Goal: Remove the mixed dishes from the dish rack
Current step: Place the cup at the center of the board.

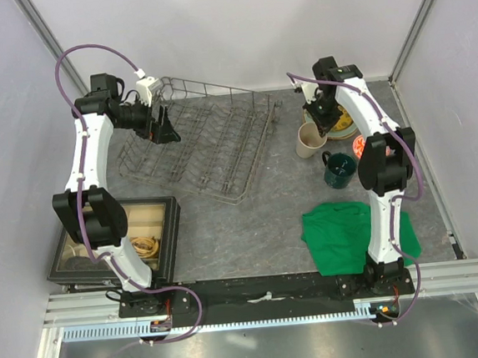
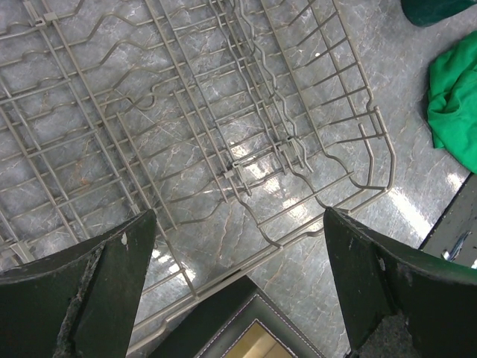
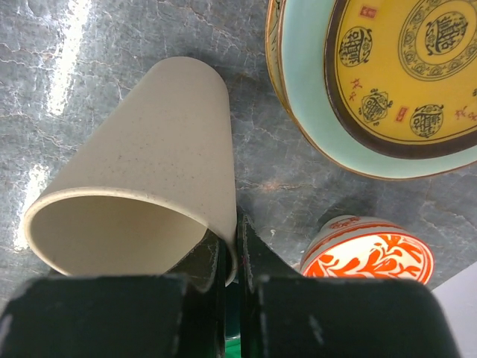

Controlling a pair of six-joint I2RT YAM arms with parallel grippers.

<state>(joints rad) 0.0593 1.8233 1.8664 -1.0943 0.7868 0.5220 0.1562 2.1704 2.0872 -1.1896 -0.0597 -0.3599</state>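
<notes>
The grey wire dish rack [image 1: 203,149] lies at the back left with nothing in it. My left gripper [image 1: 166,128] hangs open above its left end, and in the left wrist view bare wires [image 2: 223,134], the table and a corner of the black-framed tray show between the wide fingers [image 2: 112,276]. My right gripper [image 3: 237,239] is shut on the rim of the tall beige cup [image 3: 141,171], one finger inside and one outside. The cup [image 1: 309,141] stands upright right of the rack. Beside it sit the yellow-patterned plate [image 3: 417,67] on the mint-green plate [image 3: 313,89], the red-and-white bowl [image 3: 369,253] and the dark green mug [image 1: 340,170].
A green cloth [image 1: 349,236] lies crumpled at the front right, near the right arm's base. A black-framed tray [image 1: 119,240] sits at the front left, its corner [image 2: 246,328] just below the rack's edge. White walls close in the back and sides.
</notes>
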